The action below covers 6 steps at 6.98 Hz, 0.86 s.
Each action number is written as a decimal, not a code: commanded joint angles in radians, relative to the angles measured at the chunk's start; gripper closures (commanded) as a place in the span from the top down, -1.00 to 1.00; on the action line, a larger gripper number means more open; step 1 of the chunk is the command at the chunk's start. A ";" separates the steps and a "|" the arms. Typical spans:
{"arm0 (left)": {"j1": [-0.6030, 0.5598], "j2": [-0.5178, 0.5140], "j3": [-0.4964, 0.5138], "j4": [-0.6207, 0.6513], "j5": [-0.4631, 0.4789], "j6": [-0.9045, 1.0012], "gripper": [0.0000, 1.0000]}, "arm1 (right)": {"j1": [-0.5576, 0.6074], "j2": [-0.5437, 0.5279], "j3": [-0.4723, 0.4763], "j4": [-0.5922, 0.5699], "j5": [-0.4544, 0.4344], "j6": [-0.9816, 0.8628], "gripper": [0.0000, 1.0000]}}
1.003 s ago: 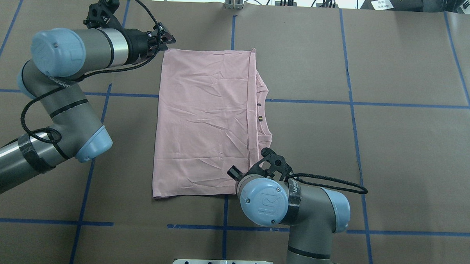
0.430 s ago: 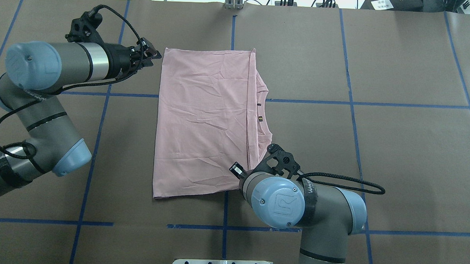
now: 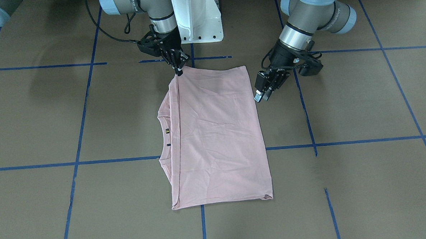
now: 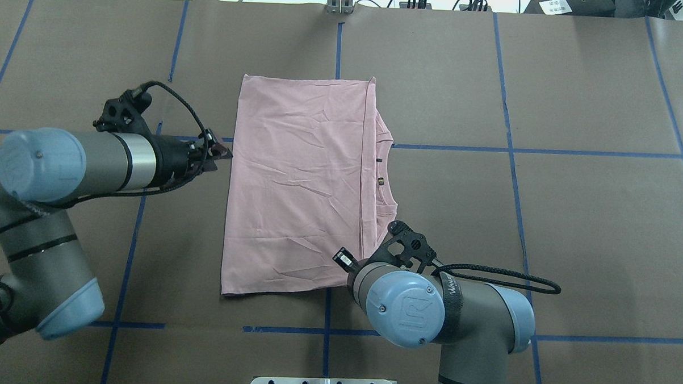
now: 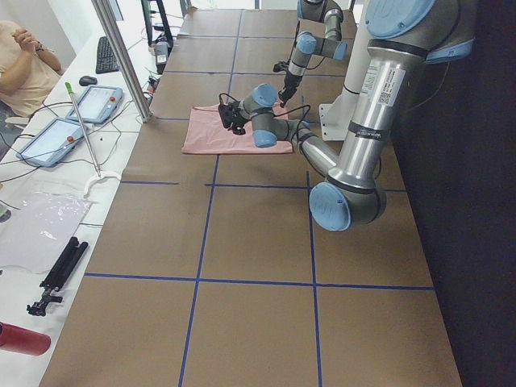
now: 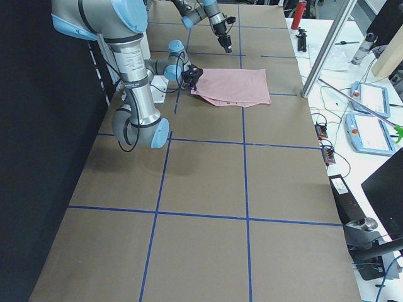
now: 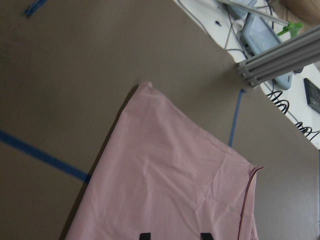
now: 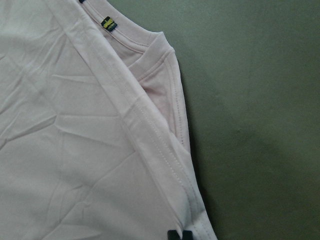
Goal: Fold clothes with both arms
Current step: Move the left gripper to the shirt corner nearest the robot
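One folded pink T-shirt (image 4: 296, 185) on table (image 4: 573, 223); right jaws pinch its corner.

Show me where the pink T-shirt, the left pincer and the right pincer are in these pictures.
pink T-shirt (image 4: 296, 185): overhead view, middle of the folded top layer.
left pincer (image 3: 260, 94): front-facing view, between its fingertips, beside the shirt's edge.
right pincer (image 3: 179, 70): front-facing view, between its fingertips, at the shirt's corner.

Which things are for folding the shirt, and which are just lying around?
For the job: pale pink folded T-shirt; black left gripper, open beside it; black right gripper, shut on its corner.
Lying about: black keyboard; blue-grey handheld screen; red cylinder.
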<state>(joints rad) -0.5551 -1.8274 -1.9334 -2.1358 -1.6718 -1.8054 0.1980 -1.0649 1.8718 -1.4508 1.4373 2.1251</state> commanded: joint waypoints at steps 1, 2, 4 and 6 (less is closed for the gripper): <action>0.140 0.025 -0.079 0.238 0.007 -0.024 0.24 | -0.005 -0.012 0.007 0.001 0.000 0.001 -1.00; 0.159 0.023 -0.081 0.240 0.013 -0.050 0.24 | -0.003 -0.012 0.013 0.000 0.000 0.001 -1.00; 0.251 0.026 -0.069 0.243 0.039 -0.104 0.22 | -0.005 -0.012 0.024 0.000 0.005 -0.001 -1.00; 0.302 0.016 -0.029 0.243 0.041 -0.109 0.19 | -0.003 -0.012 0.032 0.000 0.006 -0.001 -1.00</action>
<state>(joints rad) -0.2859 -1.8069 -1.9795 -1.8937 -1.6335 -1.9079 0.1941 -1.0768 1.8984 -1.4511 1.4426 2.1246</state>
